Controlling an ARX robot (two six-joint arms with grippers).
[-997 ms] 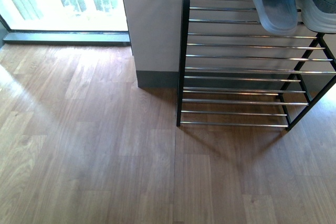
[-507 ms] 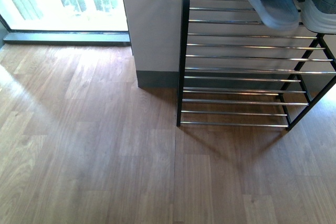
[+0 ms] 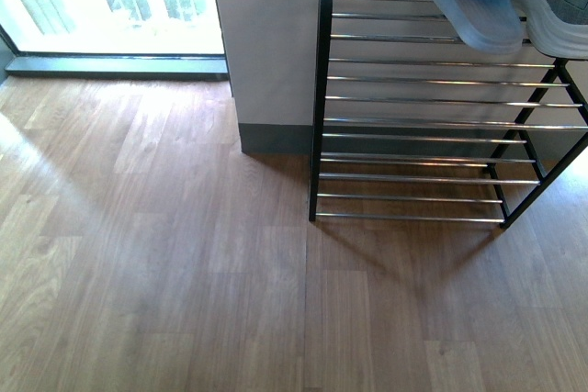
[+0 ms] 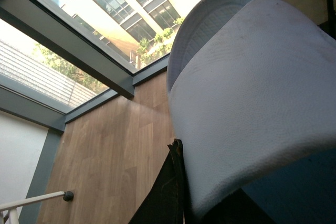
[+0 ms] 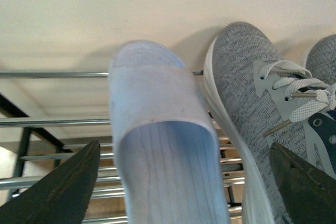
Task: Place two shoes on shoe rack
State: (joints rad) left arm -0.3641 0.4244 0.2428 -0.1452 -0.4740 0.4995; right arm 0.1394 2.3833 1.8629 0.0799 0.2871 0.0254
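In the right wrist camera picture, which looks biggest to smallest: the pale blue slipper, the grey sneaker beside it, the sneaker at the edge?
1. Pale blue slipper and grey sneaker: look alike, both cropped.
2. Edge sneaker: smallest, mostly out of frame.

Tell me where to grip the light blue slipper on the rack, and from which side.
Probably the strap, from the heel end: it arches over the slipper with its mouth open that way, so one jaw slips under. The grey sneaker close alongside leaves little room for a side grip.
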